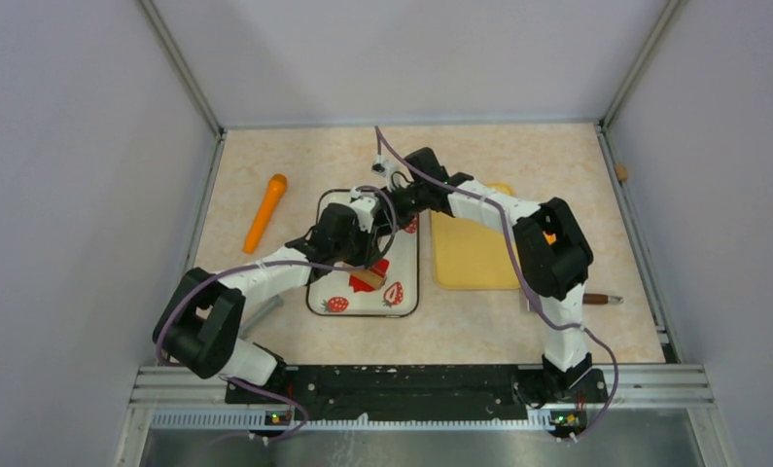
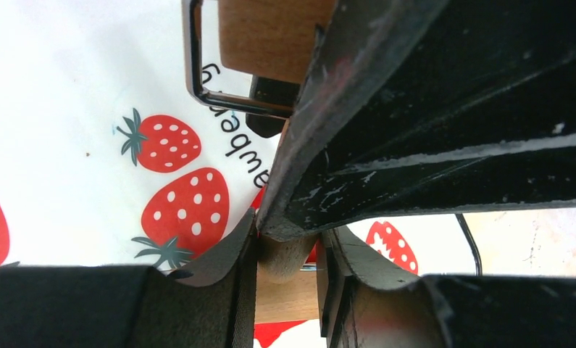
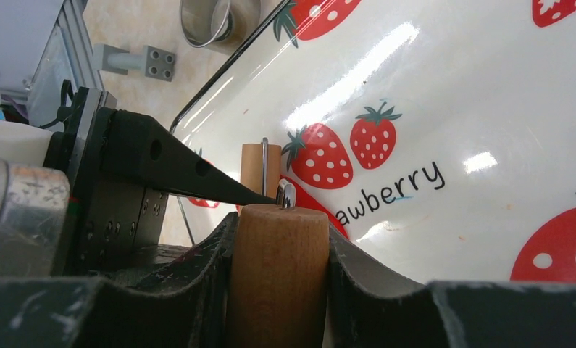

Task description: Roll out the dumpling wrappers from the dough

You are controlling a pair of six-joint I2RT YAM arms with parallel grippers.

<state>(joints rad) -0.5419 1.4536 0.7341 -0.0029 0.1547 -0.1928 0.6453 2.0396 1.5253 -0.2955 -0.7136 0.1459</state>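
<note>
A small wooden roller with a metal frame lies over the strawberry-print mat (image 1: 406, 292). Its near drum (image 1: 368, 280) sits on flattened red dough (image 1: 381, 266). My left gripper (image 1: 360, 255) is shut on a wooden part of the roller (image 2: 286, 290). My right gripper (image 1: 390, 206) is shut on the roller's wooden handle (image 3: 279, 268). In the left wrist view my left gripper (image 2: 288, 246) has red dough (image 2: 279, 330) below it. In the right wrist view my right gripper (image 3: 281, 243) has plain red dough (image 3: 315, 206) beyond the handle. No neat round wrapper shows.
An orange carrot-shaped tool (image 1: 265, 211) lies left of the mat. A yellow board (image 1: 472, 255) lies to its right, with a brown-handled tool (image 1: 601, 299) beyond. A metal ring cutter (image 3: 211, 20) and a grey bracket (image 3: 136, 60) sit off the mat's edge.
</note>
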